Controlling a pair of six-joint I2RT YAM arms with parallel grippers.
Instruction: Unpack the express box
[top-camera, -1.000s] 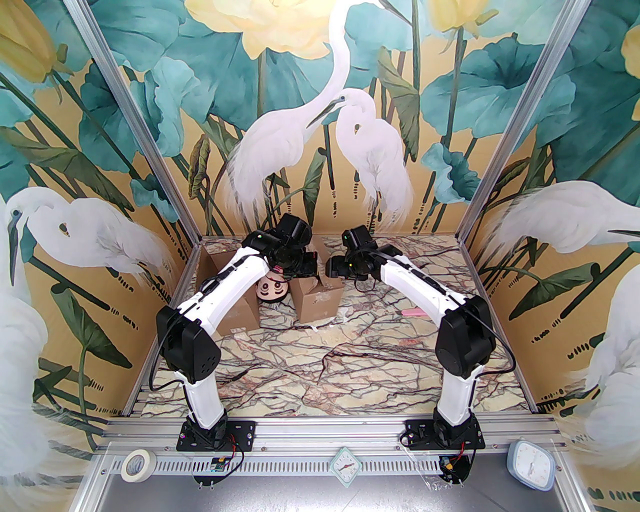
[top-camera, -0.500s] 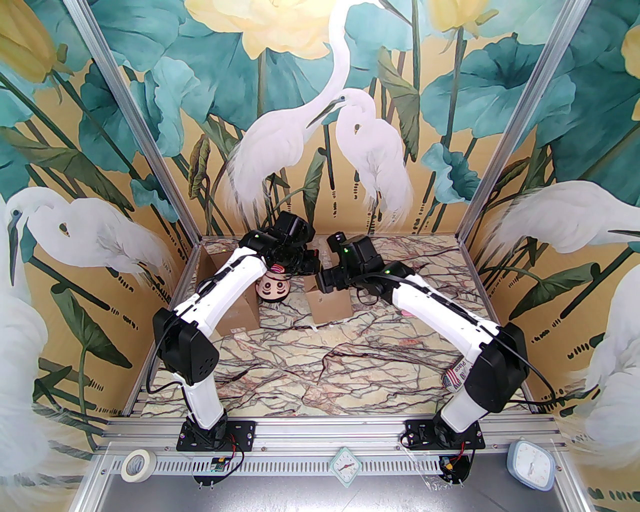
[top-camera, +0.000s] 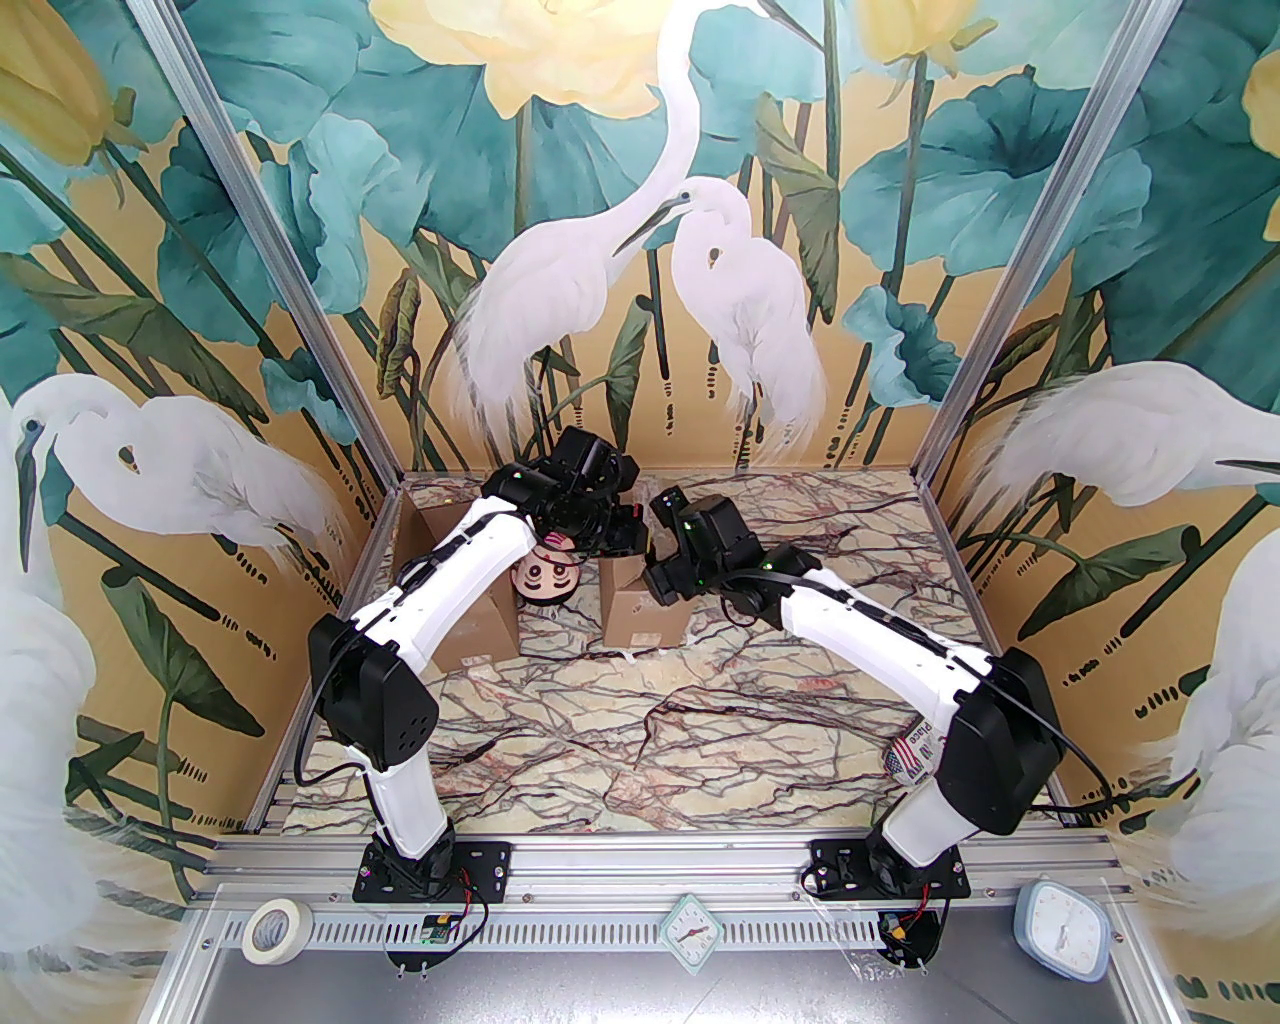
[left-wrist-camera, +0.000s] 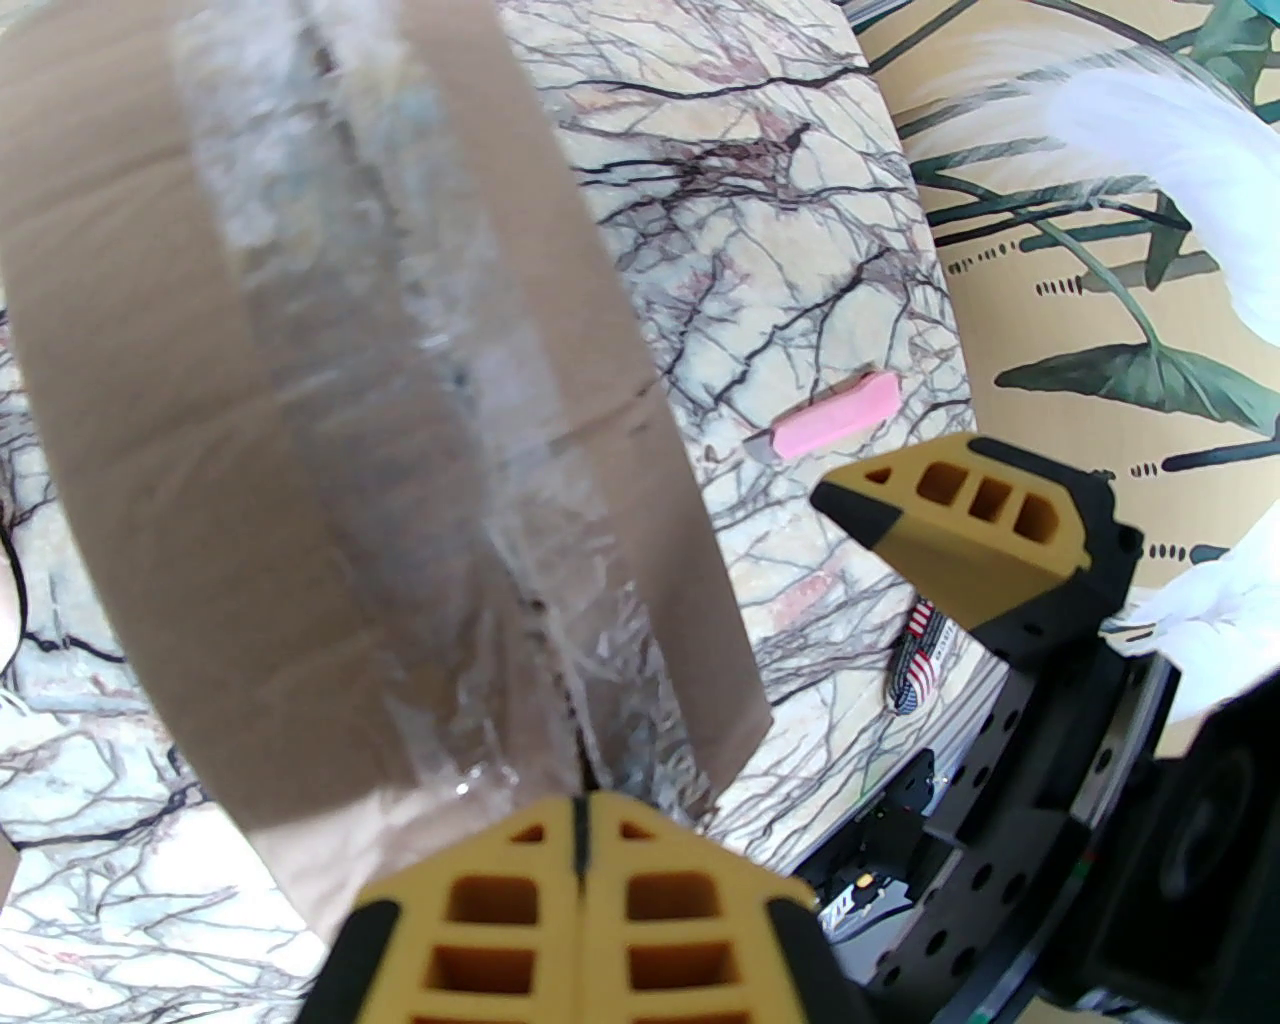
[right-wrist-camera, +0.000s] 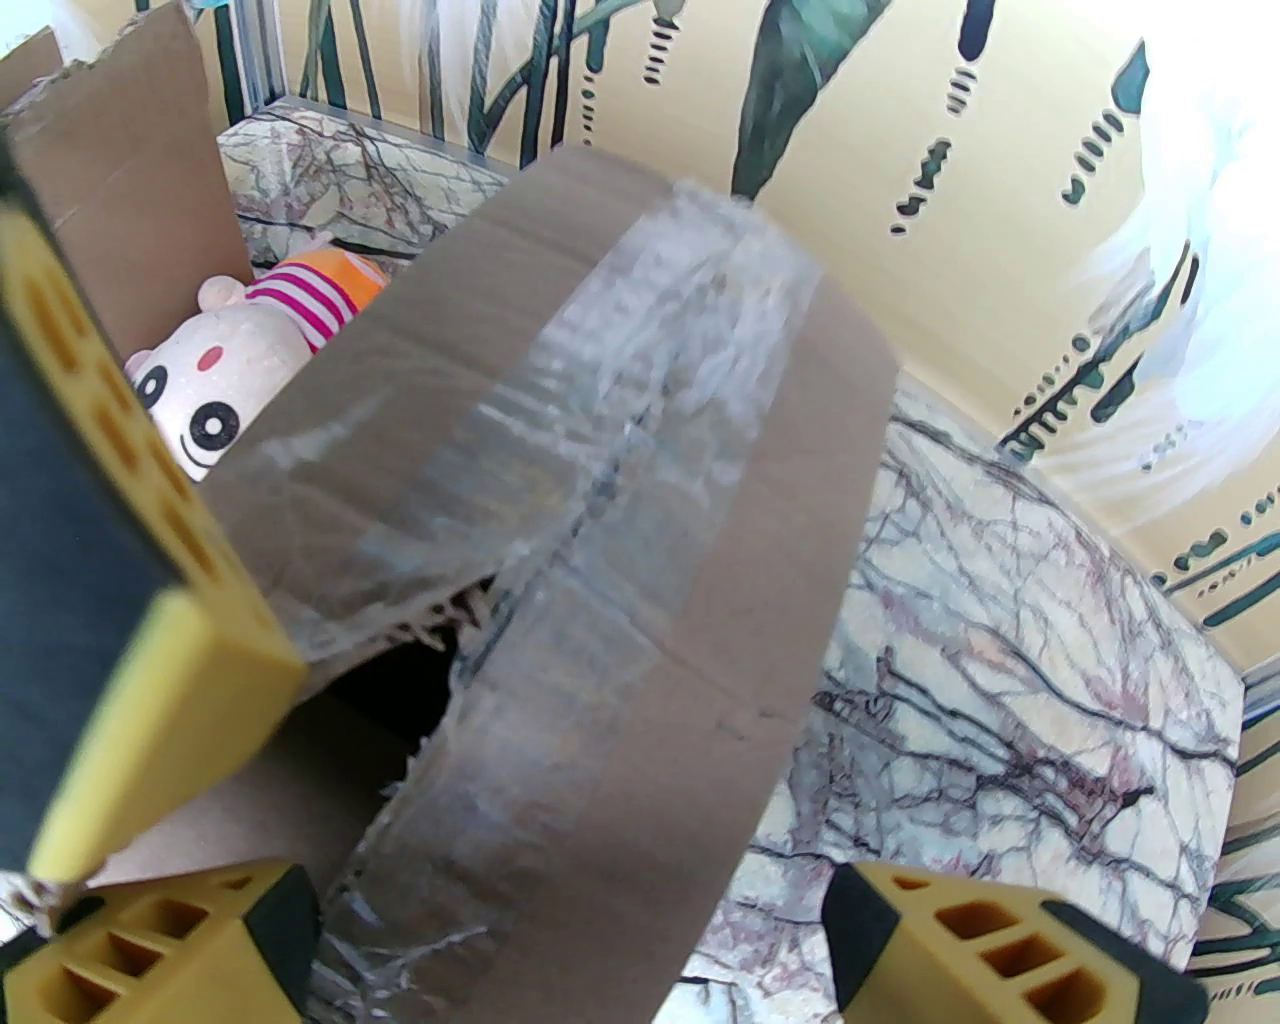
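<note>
My left claw (left-wrist-camera: 580, 810) is shut tight. Its tips sit right at the box (left-wrist-camera: 300, 420) edge, on the crinkly tape (left-wrist-camera: 420, 350). My right claw (right-wrist-camera: 565, 890) is open, and the flap (right-wrist-camera: 650, 500) is between its fingers. I think I should close my right claw on the flap, keep my left steady, and pull slowly so the box does not slide. Past the flap lies a toy (right-wrist-camera: 230, 400). Far behind, a small item beside my right arm (top-camera: 880, 640) says "Place".
</note>
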